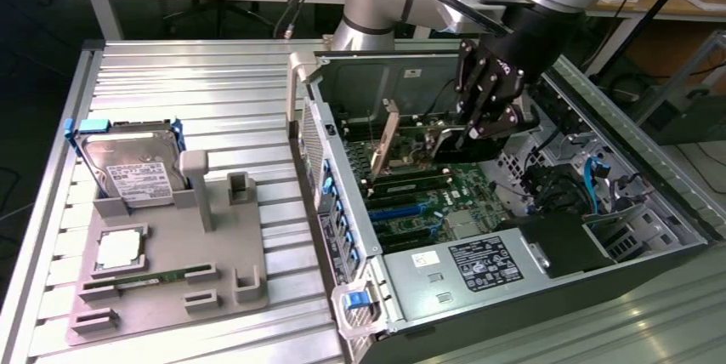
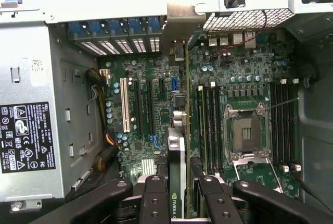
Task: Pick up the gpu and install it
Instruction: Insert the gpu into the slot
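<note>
Between the fingers (image 2: 156, 198), the gpu (image 2: 177, 177) stands edge-on.

An open computer case (image 1: 635, 211) sits on a ribbed metal surface (image 1: 193, 92), beside a grey tray (image 1: 216, 253) holding a hard drive (image 1: 134, 168), processor (image 1: 119, 249) and RAM stick (image 1: 142, 281).

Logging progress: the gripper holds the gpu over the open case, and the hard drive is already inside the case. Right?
Not quite. The hard drive stands in the grey holder on the table, as the exterior view shows. The gripper does hold the gpu over the open case.
</note>
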Controlling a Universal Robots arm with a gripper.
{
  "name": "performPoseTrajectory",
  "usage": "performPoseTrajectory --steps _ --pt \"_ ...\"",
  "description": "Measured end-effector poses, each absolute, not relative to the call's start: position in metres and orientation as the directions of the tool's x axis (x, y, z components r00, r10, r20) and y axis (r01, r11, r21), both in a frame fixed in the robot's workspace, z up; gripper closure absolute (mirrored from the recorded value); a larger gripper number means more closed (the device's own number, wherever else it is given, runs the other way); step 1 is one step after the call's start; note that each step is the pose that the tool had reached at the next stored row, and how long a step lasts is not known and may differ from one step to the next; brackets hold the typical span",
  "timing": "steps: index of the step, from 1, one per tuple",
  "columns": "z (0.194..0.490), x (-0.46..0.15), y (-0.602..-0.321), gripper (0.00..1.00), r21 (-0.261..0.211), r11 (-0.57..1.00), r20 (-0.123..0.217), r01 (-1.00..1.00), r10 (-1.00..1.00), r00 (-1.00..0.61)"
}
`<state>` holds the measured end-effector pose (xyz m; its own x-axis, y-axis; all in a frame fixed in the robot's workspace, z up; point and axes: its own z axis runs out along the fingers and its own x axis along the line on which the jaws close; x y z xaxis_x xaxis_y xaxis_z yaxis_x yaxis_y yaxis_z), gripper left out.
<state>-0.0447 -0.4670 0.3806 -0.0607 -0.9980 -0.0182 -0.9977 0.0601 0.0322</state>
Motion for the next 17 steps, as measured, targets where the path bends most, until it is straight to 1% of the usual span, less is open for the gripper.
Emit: performPoseTrajectory --steps 17 --pt "0.369 -0.045 -0.467 0.73 0.032 0.060 -0.018 -0.998 -0.998 -0.061"
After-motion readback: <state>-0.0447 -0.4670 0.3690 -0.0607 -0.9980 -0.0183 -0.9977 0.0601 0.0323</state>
